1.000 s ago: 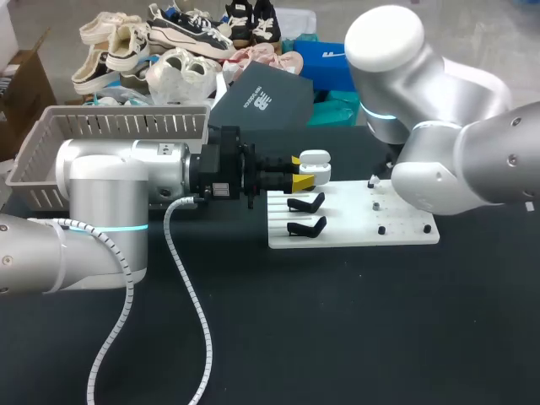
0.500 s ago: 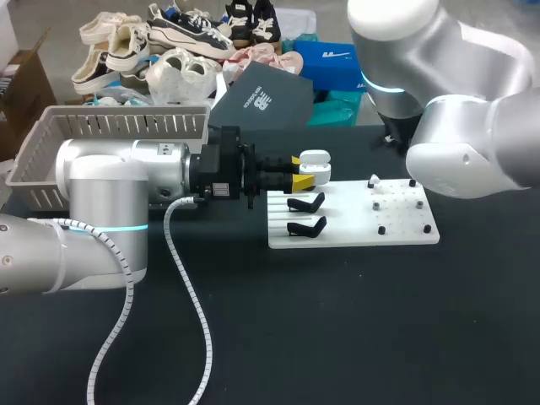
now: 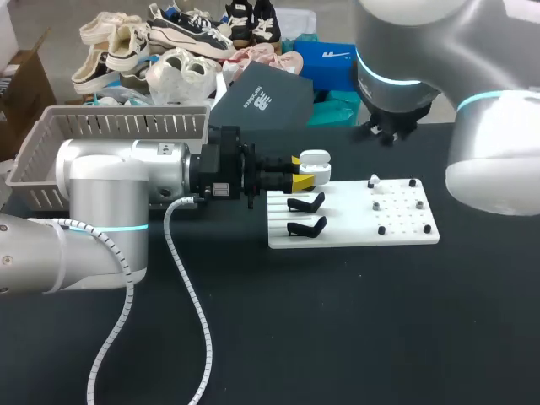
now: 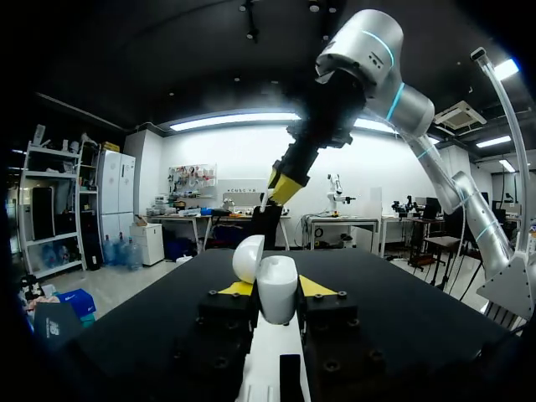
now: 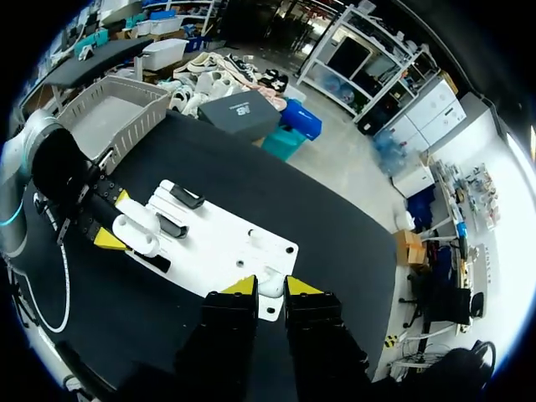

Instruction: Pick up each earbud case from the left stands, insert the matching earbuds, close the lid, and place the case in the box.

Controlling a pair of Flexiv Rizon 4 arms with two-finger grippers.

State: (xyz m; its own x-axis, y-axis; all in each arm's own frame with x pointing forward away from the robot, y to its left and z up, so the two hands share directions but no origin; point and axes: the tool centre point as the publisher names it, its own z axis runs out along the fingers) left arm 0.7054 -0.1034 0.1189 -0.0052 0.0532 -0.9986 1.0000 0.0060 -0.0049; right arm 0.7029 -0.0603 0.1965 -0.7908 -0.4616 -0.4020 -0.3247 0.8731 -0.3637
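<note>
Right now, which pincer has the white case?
The left pincer: the case sits between its yellow fingers. The right pincer hangs high up, away from it.

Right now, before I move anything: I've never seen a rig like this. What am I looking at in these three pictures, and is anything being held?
These are two robot arms at a black table. The head view looks down from above and behind: the left arm enters from the left, the right arm from the right. The two round pictures come from a camera on each wrist, looking out along the fingers. On the table lies a white board with two empty black stands. The left gripper is closed on a white earbud case, lid open, at the board's far left corner. The right gripper hangs high above the board; whether it carries anything, I cannot tell. A grey basket sits behind the left arm.
</note>
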